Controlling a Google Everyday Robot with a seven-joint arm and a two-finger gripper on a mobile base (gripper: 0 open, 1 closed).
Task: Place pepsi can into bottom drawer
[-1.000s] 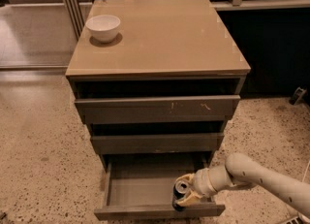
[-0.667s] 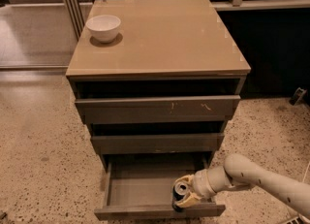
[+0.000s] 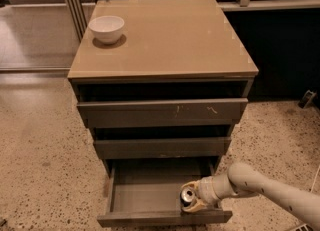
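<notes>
The bottom drawer [image 3: 142, 197] of the tan-topped cabinet stands pulled open, showing its shallow grey inside. The pepsi can [image 3: 188, 195] shows its silver top and some of its dark side, at the drawer's front right corner, low inside the drawer. My gripper [image 3: 192, 201] reaches in from the right on a cream arm and its fingers sit around the can. The can's blue side is partly hidden by the fingers and the drawer front.
A white bowl [image 3: 106, 28] sits at the back left of the cabinet top [image 3: 170, 35]. The scratch-marked top drawer [image 3: 162, 111] and the middle drawer [image 3: 162, 147] are slightly ajar. Speckled floor lies left and right of the cabinet. A dark wall lies at the right.
</notes>
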